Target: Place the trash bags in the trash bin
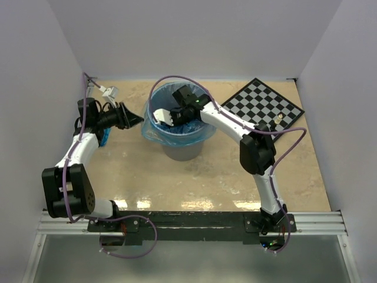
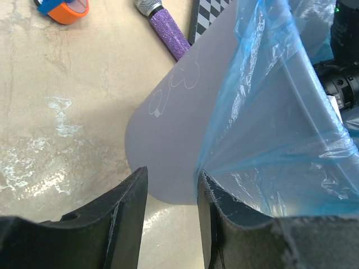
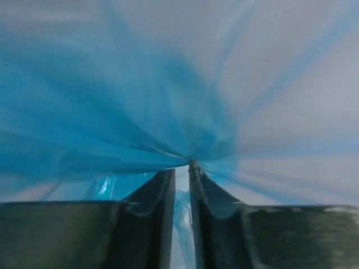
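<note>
1. The left hand [image 2: 171,171] is standing with its two dark fingers apart, gripping nothing; a corner of blue film is only brushing the tip of the finger on the bin side. Well ahead of it, an orange-and-blue roll of tape [image 2: 64,8] and a purple glittery microphone [image 2: 168,33] are lying on the beige marbled surface [image 1: 177,183], outside the work.
2. Just in front of that hand, the round grey plastic trash bin [image 1: 182,150] is standing upright, its tapered wall filling the gap between the fingers.
3. The thin translucent bright-blue plastic trash bag [image 2: 263,134] is draping over the bin's rim. One flap is hanging outside on the left hand's side, and the rest is sagging into the mouth.
4. The right hand [image 3: 181,166] is reaching into the bin's mouth from the far side. Its fingers are nearly together and pressing against the film, clamping nothing, with creases fanning out from the tips.
5. The step in hand looks like stuffing the film down inside.
   - The right hand should be pushing straight down the middle, slowly, so the film is following without dragging the light bin sideways.
   - It should draw back only once the film is sitting low.
   - The left hand is well placed to steady the wall or lift the outer flap over the rim.
6. Beyond the right arm's elbow, a black-and-white checkered board [image 1: 263,104] is lying flat, well apart from the bin.
</note>
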Motion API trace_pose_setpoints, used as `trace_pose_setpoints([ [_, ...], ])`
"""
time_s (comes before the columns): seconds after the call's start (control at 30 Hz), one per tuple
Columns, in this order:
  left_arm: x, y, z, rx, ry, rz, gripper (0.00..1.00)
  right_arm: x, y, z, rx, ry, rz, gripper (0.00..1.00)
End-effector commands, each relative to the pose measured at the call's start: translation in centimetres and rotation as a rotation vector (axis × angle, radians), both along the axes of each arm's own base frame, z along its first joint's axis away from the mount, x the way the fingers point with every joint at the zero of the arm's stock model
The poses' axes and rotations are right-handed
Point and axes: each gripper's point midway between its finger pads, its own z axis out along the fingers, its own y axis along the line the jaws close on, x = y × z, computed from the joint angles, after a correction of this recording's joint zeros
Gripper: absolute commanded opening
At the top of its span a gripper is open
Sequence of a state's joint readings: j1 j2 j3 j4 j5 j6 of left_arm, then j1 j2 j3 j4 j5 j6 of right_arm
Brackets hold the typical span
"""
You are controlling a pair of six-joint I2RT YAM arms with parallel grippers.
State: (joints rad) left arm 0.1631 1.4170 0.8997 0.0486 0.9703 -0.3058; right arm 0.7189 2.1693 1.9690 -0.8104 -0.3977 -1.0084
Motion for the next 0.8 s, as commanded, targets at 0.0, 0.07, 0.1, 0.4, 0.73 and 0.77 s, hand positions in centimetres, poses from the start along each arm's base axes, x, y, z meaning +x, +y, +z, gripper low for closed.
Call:
trace_pose_setpoints([
  [0.0,1.0,1.1,3.4,0.051,-0.132,0.037,0.45,-0.3,0.7,9.9,0.177,-0.173,0.009,0.24],
  [0.07,1.2,1.3,4.0,0.056,-0.147,0.048,0.45,-0.7,1.1,13.2,0.262,-0.210,0.009,0.31],
  [0.1,1.4,1.5,4.1,0.058,-0.151,0.054,0.45,-0.8,1.2,14.7,0.300,-0.229,0.004,0.33],
  [0.4,2.7,4.3,5.2,0.111,-0.175,0.137,0.53,-0.2,0.7,22.2,0.488,-0.290,-0.163,0.43],
  [0.73,5.7,7.8,9.3,0.243,-0.260,0.313,1.00,7.3,-7.2,30.7,0.896,-0.469,-0.974,0.83],
  [0.77,5.8,8.0,9.3,0.251,-0.257,0.323,1.00,7.4,-7.8,31.2,0.907,-0.497,-0.985,0.81],
])
